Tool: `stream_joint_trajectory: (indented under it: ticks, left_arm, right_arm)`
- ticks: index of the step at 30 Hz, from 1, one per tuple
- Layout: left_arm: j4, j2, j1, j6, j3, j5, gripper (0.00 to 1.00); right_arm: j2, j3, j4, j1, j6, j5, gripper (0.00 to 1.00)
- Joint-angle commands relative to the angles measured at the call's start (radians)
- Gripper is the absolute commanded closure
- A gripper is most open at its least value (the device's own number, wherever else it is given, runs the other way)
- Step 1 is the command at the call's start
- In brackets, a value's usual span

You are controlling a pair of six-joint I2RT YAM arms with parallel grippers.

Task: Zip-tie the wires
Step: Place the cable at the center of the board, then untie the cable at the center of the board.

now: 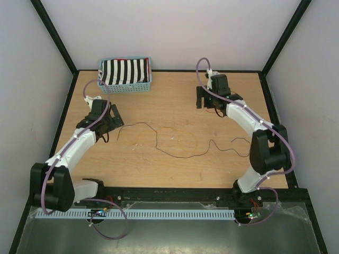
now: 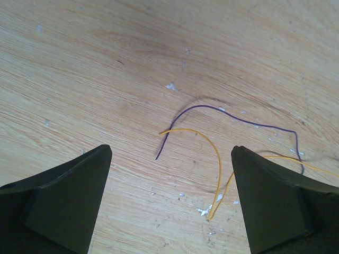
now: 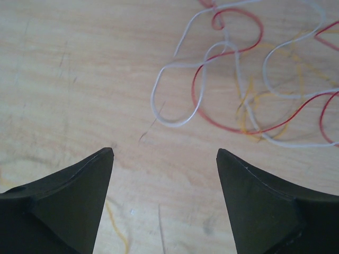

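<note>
The wires lie spread loose on the wooden table. In the top view a dark strand (image 1: pixel 175 154) runs across the middle, with faint yellow loops (image 1: pixel 183 138) beside it. My left gripper (image 1: pixel 111 119) is open and empty well above the table at the strands' left end. Its wrist view shows the dark strand's tip (image 2: pixel 159 153) and an orange strand (image 2: pixel 217 159) between the open jaws (image 2: pixel 172 151). My right gripper (image 1: pixel 207 103) is open and empty at the far right. White (image 3: pixel 175 123) and red (image 3: pixel 212 119) strands curl just ahead of its jaws (image 3: pixel 165 151).
A blue basket (image 1: pixel 127 88) holding a black-and-white striped cloth stands at the back left. Black frame posts and grey walls enclose the table. A white slotted cable duct (image 1: pixel 169 214) runs along the near edge between the arm bases.
</note>
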State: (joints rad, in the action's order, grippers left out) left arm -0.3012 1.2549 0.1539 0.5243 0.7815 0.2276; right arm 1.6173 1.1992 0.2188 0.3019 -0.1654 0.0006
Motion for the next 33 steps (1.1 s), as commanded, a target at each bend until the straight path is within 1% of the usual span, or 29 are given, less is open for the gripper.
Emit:
stream_joint_trajectory:
  ticks: [1, 3, 6, 9, 13, 23, 27, 29, 33]
  left_arm:
    - [0.016, -0.108, -0.013, -0.079, -0.019, -0.037, 0.01]
    - [0.071, -0.164, -0.013, -0.129, -0.030, -0.102, 0.01]
    - [0.150, -0.242, -0.014, -0.193, -0.037, -0.230, 0.01]
    - [0.175, -0.277, -0.014, -0.222, -0.014, -0.335, 0.01]
    - [0.175, -0.289, -0.012, -0.240, 0.018, -0.417, 0.01]
    - [0.178, -0.247, -0.011, -0.232, 0.034, -0.472, 0.01]
    - [0.181, -0.221, -0.008, -0.233, 0.041, -0.485, 0.02]
    - [0.182, -0.215, -0.006, -0.238, 0.046, -0.492, 0.03]
    - [0.182, -0.212, -0.005, -0.245, 0.056, -0.503, 0.07]
  right_arm:
    - [0.124, 0.118, -0.018, -0.034, -0.026, 0.032, 0.12]
    - [0.184, 0.167, -0.019, -0.044, -0.024, 0.042, 0.15]
    - [0.268, 0.237, -0.014, -0.056, -0.021, 0.048, 0.17]
    - [0.324, 0.299, -0.005, -0.064, -0.014, 0.076, 0.20]
    - [0.368, 0.339, 0.013, -0.070, -0.004, 0.119, 0.21]
    - [0.391, 0.327, 0.039, -0.082, 0.027, 0.229, 0.23]
    - [0.403, 0.306, 0.042, -0.091, 0.015, 0.213, 0.29]
    - [0.409, 0.299, 0.042, -0.093, 0.008, 0.198, 0.36]
    - [0.424, 0.289, 0.043, -0.093, 0.000, 0.181, 0.45]
